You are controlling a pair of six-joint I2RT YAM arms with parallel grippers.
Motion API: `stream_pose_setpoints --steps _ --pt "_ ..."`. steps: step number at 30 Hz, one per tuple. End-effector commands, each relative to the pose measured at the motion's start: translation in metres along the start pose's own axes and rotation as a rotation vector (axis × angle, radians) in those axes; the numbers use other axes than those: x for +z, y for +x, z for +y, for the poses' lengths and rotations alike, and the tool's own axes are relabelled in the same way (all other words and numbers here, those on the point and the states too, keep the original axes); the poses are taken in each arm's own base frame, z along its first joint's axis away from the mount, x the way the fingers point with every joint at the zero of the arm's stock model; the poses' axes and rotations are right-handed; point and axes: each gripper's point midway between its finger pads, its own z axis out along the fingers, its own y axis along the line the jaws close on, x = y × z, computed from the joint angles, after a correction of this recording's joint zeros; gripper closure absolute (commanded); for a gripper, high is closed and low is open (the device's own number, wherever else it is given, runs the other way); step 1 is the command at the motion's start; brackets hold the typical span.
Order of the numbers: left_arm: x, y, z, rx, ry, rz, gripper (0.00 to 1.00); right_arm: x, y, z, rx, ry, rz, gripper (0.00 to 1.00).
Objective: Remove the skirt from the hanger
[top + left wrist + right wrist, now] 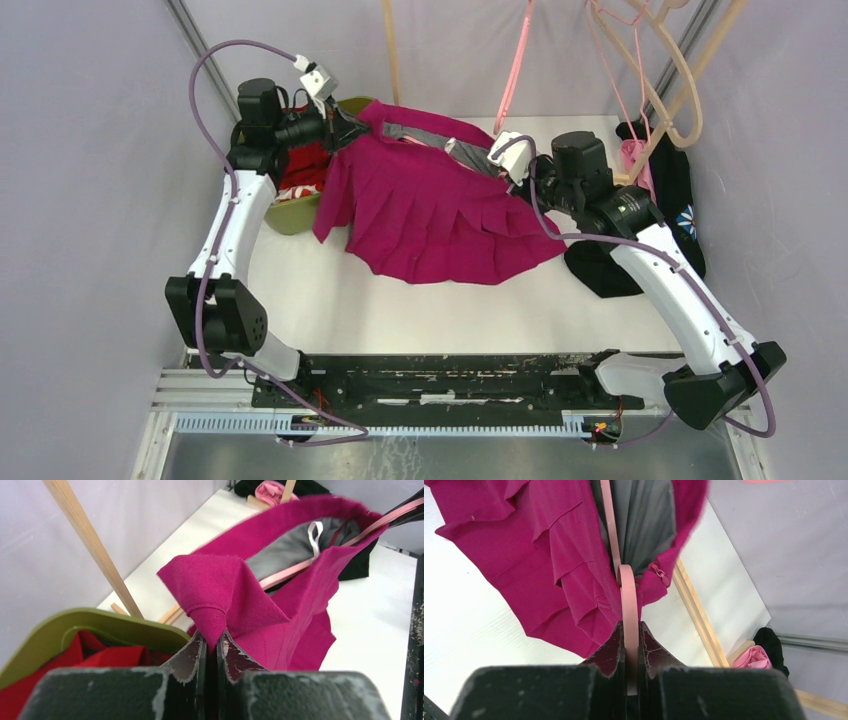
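Now left fingers (192,655) pinch skirt (225,595), right fingers (609,650) clamp hanger (628,600).

The scene is lit brightly and evenly from overhead. No glare is seen on the white table (330,300), and only a faint, soft shadow is cast under the hem of the skirt (430,215). In the wrist views, the housings of the left gripper (212,636) and right gripper (629,628) are blurred along the bottom edge. The skirt folds and hanger (626,595) just ahead are rendered sharply.
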Motion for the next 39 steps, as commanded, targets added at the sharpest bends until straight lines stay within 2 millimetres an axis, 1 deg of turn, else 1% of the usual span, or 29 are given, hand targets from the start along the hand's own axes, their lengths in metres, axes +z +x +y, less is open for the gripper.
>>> stream_pose_setpoints --steps 1,2,4,6,8,9,10,12,14,15,16,18,20,21,23,26,30,32,33,34,35,37,39 --pt "-0.006 -0.043 0.011 0.057 0.011 -0.104 0.97 -0.017 -0.018 -0.030 0.015 0.127 -0.066 0.99" --pt "-0.005 -0.039 0.013 0.058 0.004 -0.095 0.97 -0.018 -0.017 -0.030 0.009 0.129 -0.063 0.99" --pt "-0.004 -0.039 0.017 0.043 -0.002 -0.096 0.97 -0.017 -0.014 -0.027 0.014 0.119 -0.065 0.99" --pt "-0.002 -0.051 0.014 0.015 0.029 -0.138 0.97 -0.012 -0.011 -0.022 0.029 0.102 -0.060 0.99" --pt "-0.001 -0.063 0.007 0.015 0.081 -0.181 0.97 -0.009 -0.011 -0.022 0.037 0.097 -0.056 0.99" --pt "-0.001 -0.063 0.006 0.018 0.092 -0.182 0.97 -0.011 -0.014 -0.024 0.035 0.103 -0.062 0.99" --pt "0.000 -0.060 0.008 0.023 0.082 -0.175 0.97 -0.012 -0.015 -0.026 0.027 0.110 -0.061 0.99" --pt "0.002 -0.050 0.020 0.032 0.045 -0.149 0.97 -0.019 -0.017 -0.029 0.016 0.128 -0.065 0.99" --pt "0.007 -0.042 0.029 0.005 0.048 -0.147 0.97 -0.026 -0.018 -0.033 0.016 0.146 -0.070 0.99" --pt "0.011 -0.036 0.030 -0.025 0.062 -0.144 0.97 -0.030 -0.021 -0.035 0.023 0.161 -0.079 0.99" --pt "0.014 -0.028 0.029 -0.058 0.088 -0.133 0.97 -0.034 -0.025 -0.039 0.028 0.178 -0.088 0.99" --pt "0.016 -0.011 0.019 -0.103 0.129 -0.118 0.97 -0.043 -0.034 -0.052 0.040 0.230 -0.112 0.99" --pt "0.012 0.004 0.009 -0.088 0.131 -0.115 0.97 -0.053 -0.046 -0.063 0.047 0.269 -0.151 0.99" --pt "0.011 0.018 0.008 -0.095 0.122 -0.102 0.97 -0.058 -0.052 -0.068 0.048 0.280 -0.167 0.99" --pt "0.007 0.029 0.012 -0.105 0.101 -0.082 0.97 -0.068 -0.061 -0.074 0.042 0.302 -0.191 0.99" --pt "0.002 0.029 0.016 -0.131 0.087 -0.080 0.97 -0.076 -0.069 -0.083 0.043 0.336 -0.220 0.99" --pt "0.004 0.012 -0.001 -0.151 0.111 -0.119 0.97 -0.072 -0.085 -0.089 0.088 0.349 -0.289 0.99" --pt "0.008 0.003 -0.014 -0.151 0.131 -0.131 0.97 -0.068 -0.100 -0.096 0.116 0.361 -0.350 0.99" --pt "0.011 -0.002 -0.020 -0.153 0.139 -0.136 0.97 -0.063 -0.109 -0.098 0.132 0.357 -0.381 0.99" --pt "0.016 -0.009 -0.030 -0.157 0.159 -0.141 0.97 -0.060 -0.119 -0.102 0.153 0.358 -0.420 0.99" --pt "0.023 -0.015 -0.047 -0.154 0.199 -0.143 0.97 -0.058 -0.130 -0.106 0.173 0.355 -0.461 0.99" --pt "0.032 -0.028 -0.075 -0.123 0.259 -0.142 0.97 -0.052 -0.154 -0.112 0.216 0.330 -0.546 0.99" --pt "0.036 -0.033 -0.100 -0.092 0.302 -0.114 0.97 -0.049 -0.181 -0.118 0.255 0.296 -0.628 0.99"
